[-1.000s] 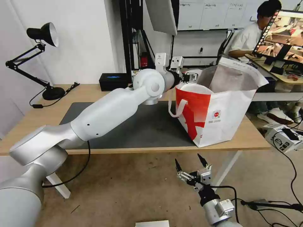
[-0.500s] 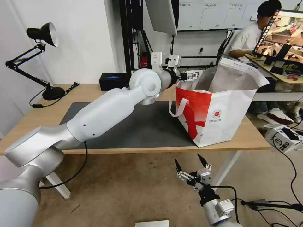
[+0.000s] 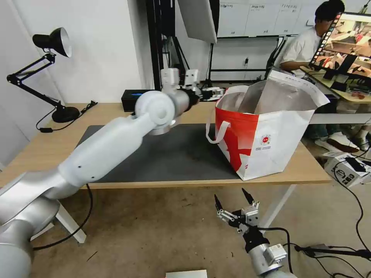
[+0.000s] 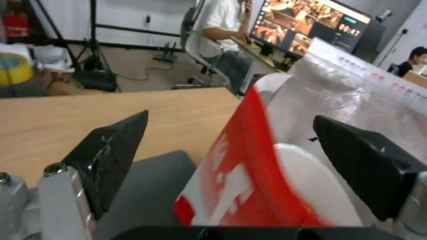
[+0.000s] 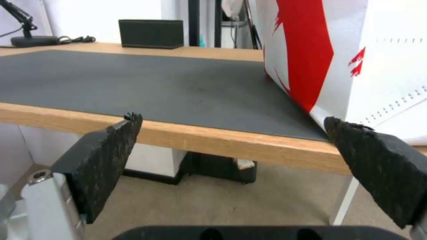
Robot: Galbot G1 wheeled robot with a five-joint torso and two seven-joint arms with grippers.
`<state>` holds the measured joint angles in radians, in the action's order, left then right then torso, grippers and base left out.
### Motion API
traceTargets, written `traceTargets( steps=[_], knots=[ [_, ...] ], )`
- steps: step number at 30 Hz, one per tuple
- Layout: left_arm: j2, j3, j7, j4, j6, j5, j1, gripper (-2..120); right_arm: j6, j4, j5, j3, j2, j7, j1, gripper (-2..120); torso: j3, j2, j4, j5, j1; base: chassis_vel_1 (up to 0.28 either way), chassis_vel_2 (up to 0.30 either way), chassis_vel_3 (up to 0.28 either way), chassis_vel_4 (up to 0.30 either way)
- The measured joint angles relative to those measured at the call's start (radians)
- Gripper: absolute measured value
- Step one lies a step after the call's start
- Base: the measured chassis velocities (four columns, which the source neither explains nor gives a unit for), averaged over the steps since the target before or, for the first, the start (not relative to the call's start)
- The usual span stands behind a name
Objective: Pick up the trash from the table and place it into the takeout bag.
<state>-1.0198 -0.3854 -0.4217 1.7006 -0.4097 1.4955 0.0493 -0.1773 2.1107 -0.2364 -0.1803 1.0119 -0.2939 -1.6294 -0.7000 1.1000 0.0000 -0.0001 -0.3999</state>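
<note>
left hand (image 3: pixel 213 92) open, empty, at 9 o'clock of takeout bag (image 3: pixel 266 139) rim above table (image 3: pixel 50 139); right hand (image 3: pixel 234 202) open, parked below table edge.

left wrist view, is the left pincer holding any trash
No, the left pincer is open with nothing between its black fingers, beside the red and white takeout bag.
</note>
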Motion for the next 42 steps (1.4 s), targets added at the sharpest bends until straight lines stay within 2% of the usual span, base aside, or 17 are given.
traceTargets(
  steps=[6, 19, 22, 23, 25, 26, 28, 30, 32, 33, 34, 35, 37, 41, 42],
  knots=[
    [0.069, 0.051, 0.000, 0.053, 0.013, -0.004, 0.083, 100, 0.000, 0.000, 0.000, 0.000, 0.000, 0.000, 0.000, 100, 0.000, 0.000, 0.0002, -0.0002, 0.000, 0.000, 0.000, 0.000, 0.000],
    [0.226, 0.238, 0.026, 0.177, 0.043, -0.046, 0.311, 100, 0.000, 0.000, 0.000, 0.000, 0.000, 0.000, 0.000, 100, 0.000, 0.000, 0.0000, -0.0001, 0.000, 0.000, 0.000, 0.000, 0.000],
    [0.282, 0.352, 0.046, 0.221, 0.062, -0.069, 0.440, 100, 0.000, 0.000, 0.000, 0.000, 0.000, 0.000, 0.000, 100, 0.000, 0.000, 0.0001, -0.0002, 0.000, 0.000, 0.000, 0.000, 0.000],
    [0.282, 0.352, 0.046, 0.221, 0.062, -0.069, 0.440, 100, 0.000, 0.000, 0.000, 0.000, 0.000, 0.000, 0.000, 100, 0.000, 0.000, 0.0001, -0.0002, 0.000, 0.000, 0.000, 0.000, 0.000],
    [0.312, 0.437, 0.061, 0.248, 0.082, -0.098, 0.543, 100, 0.000, 0.000, 0.000, 0.000, 0.000, 0.000, 0.000, 100, 0.000, 0.000, 0.0000, 0.0000, 0.000, 0.000, 0.000, 0.000, 0.000],
    [0.312, 0.437, 0.061, 0.248, 0.082, -0.098, 0.543, 100, 0.000, 0.000, 0.000, 0.000, 0.000, 0.000, 0.000, 100, 0.000, 0.000, 0.0000, 0.0000, 0.000, 0.000, 0.000, 0.000, 0.000],
    [0.339, 0.494, 0.079, 0.264, 0.117, -0.143, 0.633, 100, 0.000, 0.000, 0.000, 0.000, 0.000, 0.000, 0.000, 100, 0.000, 0.000, 0.0001, -0.0003, 0.000, 0.000, 0.000, 0.000, 0.000],
    [0.350, 0.511, 0.082, 0.268, 0.132, -0.157, 0.663, 100, 0.000, 0.000, 0.000, 0.000, 0.000, 0.000, 0.000, 100, 0.000, 0.000, 0.0001, -0.0003, 0.000, 0.000, 0.000, 0.000, 0.000],
    [0.375, 0.587, 0.089, 0.282, 0.174, -0.195, 0.782, 100, 0.000, 0.000, 0.000, 0.000, 0.000, 0.000, 0.000, 100, 0.000, 0.000, -0.0002, 0.0003, 0.000, 0.000, 0.000, 0.000, 0.000],
    [0.375, 0.651, 0.097, 0.290, 0.187, -0.223, 0.863, 100, 0.000, 0.000, 0.000, 0.000, 0.000, 0.000, 0.000, 100, 0.000, 0.000, 0.0000, -0.0005, 0.000, 0.000, 0.000, 0.000, 0.000],
    [0.375, 0.651, 0.097, 0.290, 0.187, -0.223, 0.863, 100, 0.000, 0.000, 0.000, 0.000, 0.000, 0.000, 0.000, 100, 0.000, 0.000, 0.0000, -0.0005, 0.000, 0.000, 0.000, 0.000, 0.000],
    [0.365, 0.738, 0.109, 0.304, 0.204, -0.260, 0.965, 100, 0.000, 0.000, 0.000, 0.000, 0.000, 0.000, 0.000, 100, 0.000, 0.000, 0.0003, 0.0001, 0.000, 0.000, 0.000, 0.000, 0.000],
    [0.359, 0.764, 0.112, 0.310, 0.208, -0.270, 0.996, 100, 0.000, 0.000, 0.000, 0.000, 0.000, 0.000, 0.000, 100, 0.000, 0.000, 0.0002, 0.0001, 0.000, 0.000, 0.000, 0.000, 0.000],
    [0.308, 0.922, 0.123, 0.343, 0.241, -0.353, 1.169, 100, 0.000, 0.000, 0.000, 0.000, 0.000, 0.000, 0.000, 100, 0.000, 0.000, -0.0001, 0.0001, 0.000, 0.000, 0.000, 0.000, 0.000],
    [0.308, 0.922, 0.123, 0.343, 0.241, -0.353, 1.169, 100, 0.000, 0.000, 0.000, 0.000, 0.000, 0.000, 0.000, 100, 0.000, 0.000, -0.0001, 0.0001, 0.000, 0.000, 0.000, 0.000, 0.000]
  ],
)
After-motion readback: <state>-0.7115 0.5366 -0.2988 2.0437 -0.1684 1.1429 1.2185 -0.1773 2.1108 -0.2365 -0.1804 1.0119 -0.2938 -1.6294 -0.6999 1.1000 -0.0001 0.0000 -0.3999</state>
